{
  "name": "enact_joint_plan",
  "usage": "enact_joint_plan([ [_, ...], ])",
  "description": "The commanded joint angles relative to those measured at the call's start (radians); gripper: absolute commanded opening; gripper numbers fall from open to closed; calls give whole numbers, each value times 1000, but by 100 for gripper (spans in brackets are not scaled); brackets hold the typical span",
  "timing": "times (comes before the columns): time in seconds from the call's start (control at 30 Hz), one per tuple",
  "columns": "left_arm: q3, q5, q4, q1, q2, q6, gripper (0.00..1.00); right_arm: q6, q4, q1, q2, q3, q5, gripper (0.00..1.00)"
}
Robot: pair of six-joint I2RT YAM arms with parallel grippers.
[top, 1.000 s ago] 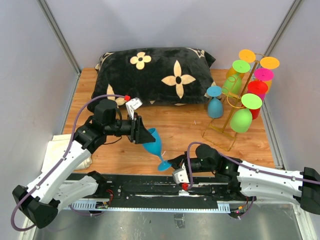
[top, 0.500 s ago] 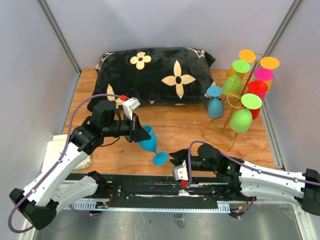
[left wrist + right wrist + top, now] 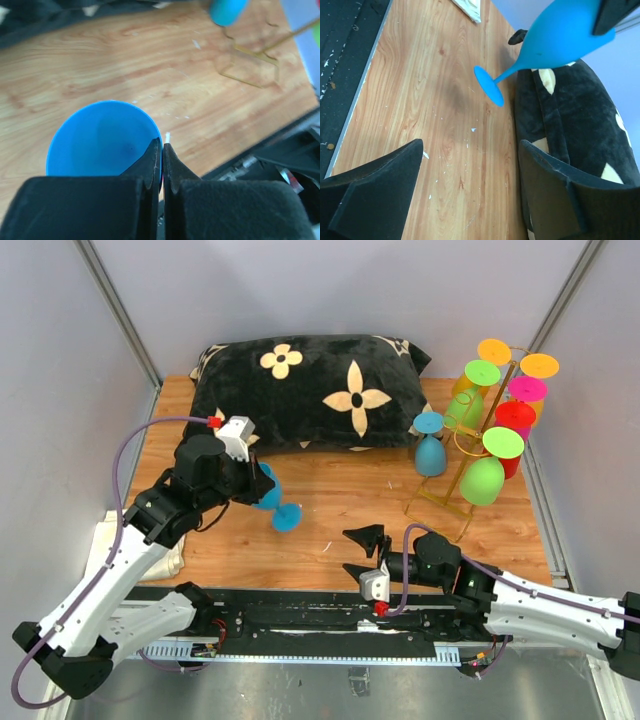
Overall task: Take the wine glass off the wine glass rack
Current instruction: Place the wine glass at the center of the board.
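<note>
The gold wine glass rack [image 3: 478, 445] stands at the right with several coloured glasses hanging on it. Its wire base [image 3: 250, 67] shows in the left wrist view. A blue wine glass [image 3: 272, 498] hangs tilted above the wood, foot toward the front. My left gripper [image 3: 252, 483] is shut on its rim. In the left wrist view the fingertips [image 3: 162, 143] pinch the wall of the blue bowl [image 3: 100, 140]. My right gripper [image 3: 362, 551] stands open over bare wood near the front edge, apart from the glass. In its own view the right gripper [image 3: 470, 150] holds nothing, and the glass [image 3: 560, 37] hangs ahead.
A black pillow [image 3: 310, 390] with cream flowers lies across the back. A second blue glass [image 3: 430, 445] hangs upside down on the rack. White cloth [image 3: 112, 532] lies at the left edge. A black rail [image 3: 300, 610] runs along the front.
My left gripper shut on the blue glass's rim and carried it left and toward the pillow. My right gripper let go of the glass's foot, opened wide and drew back.
</note>
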Motion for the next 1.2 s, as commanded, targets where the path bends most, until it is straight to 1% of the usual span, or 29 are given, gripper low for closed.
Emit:
enact_joint_plan([
  [0.0,25,-326,-30,-5,37,-16,1,45,51,23,-28,-12,48,80],
  [0.03,27,-370,-30,-5,53,-16,0,55,51,23,-30,-11,52,82],
  [0.13,30,-419,12,-5,99,2,0,118,48,23,-41,3,58,85],
  [0.27,5,-534,71,17,142,-10,0,197,26,23,-54,41,54,88],
  [0.4,-24,-583,97,77,179,-35,1,212,-2,23,-64,54,43,89],
  [0.53,-34,-628,129,82,208,-33,0,211,-29,23,-71,62,50,90],
  [0.6,-42,-623,143,87,221,-40,0,212,-21,23,-70,59,53,90],
  [0.7,-57,-620,165,90,240,-72,0,232,17,23,-63,56,64,93],
  [0.83,-117,-606,233,104,266,-85,0,291,28,23,-61,79,52,95],
  [0.97,-110,-559,224,154,312,-114,0,373,45,23,-64,104,8,94],
  [1.07,-118,-577,219,162,337,-107,0,401,66,23,-62,115,-8,95],
  [1.17,-127,-597,218,164,346,-106,0,396,88,23,-59,110,-1,96],
])
